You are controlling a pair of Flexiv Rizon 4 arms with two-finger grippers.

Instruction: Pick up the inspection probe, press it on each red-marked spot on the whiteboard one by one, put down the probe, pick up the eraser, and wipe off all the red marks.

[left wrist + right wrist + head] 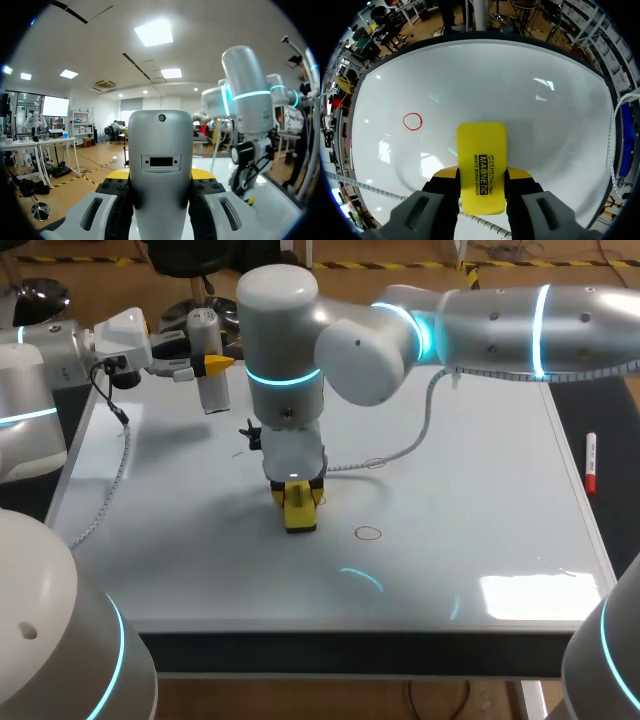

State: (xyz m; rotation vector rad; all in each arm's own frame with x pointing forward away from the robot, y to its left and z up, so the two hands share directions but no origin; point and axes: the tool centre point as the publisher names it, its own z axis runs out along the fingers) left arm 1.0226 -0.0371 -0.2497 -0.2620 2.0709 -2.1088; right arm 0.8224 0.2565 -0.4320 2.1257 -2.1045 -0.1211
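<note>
The grey cylindrical inspection probe [207,360] is off the board, above the whiteboard's far left corner, with my left gripper [212,365] shut on it. In the left wrist view the probe [161,170] stands upright between the fingers of that gripper [160,176]. My right arm comes in from the right past the middle. Its gripper [298,502] points down and is shut on the yellow eraser [300,512], which rests on the whiteboard [480,500]. In the right wrist view the eraser [481,165] is held between the gripper's fingers. A red circle [412,121] is off to one side of it.
One red circle [368,533] is just right of the eraser, and a fainter one [374,463] lies farther back. A red marker pen [590,465] lies off the board's right edge. A grey cable [410,445] hangs from my right arm over the board.
</note>
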